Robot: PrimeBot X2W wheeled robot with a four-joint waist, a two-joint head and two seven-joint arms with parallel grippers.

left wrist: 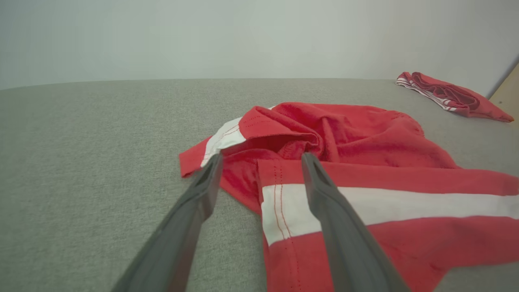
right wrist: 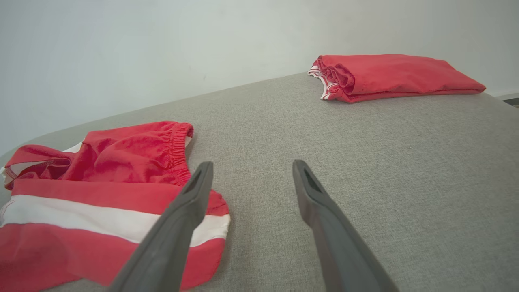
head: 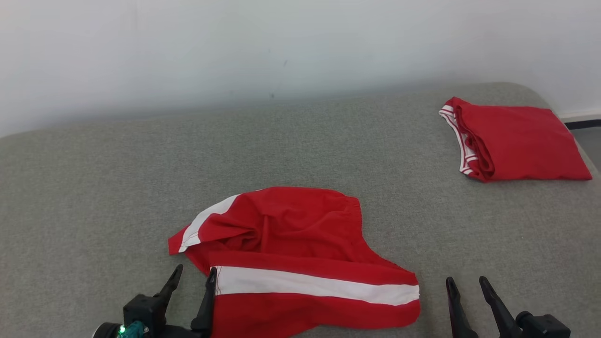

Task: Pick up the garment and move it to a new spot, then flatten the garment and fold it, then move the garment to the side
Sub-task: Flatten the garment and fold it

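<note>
A red garment [head: 300, 249] with a white stripe lies crumpled near the front middle of the grey surface; it also shows in the left wrist view [left wrist: 365, 162] and the right wrist view [right wrist: 101, 194]. My left gripper [head: 195, 277] stands open at the garment's left front corner, its right finger by the stripe's end, and nothing is held. In its own view the left gripper [left wrist: 261, 160] has fingers spread over the rumpled left edge. My right gripper [head: 467, 281] is open over bare surface, just right of the garment, and in its own view [right wrist: 249, 166] the jaws are empty.
A second red garment [head: 516, 141], folded, lies at the far right of the grey padded surface [head: 117, 188], near its edge. A pale wall [head: 281, 47] runs behind. Bare surface lies to the left and between the two garments.
</note>
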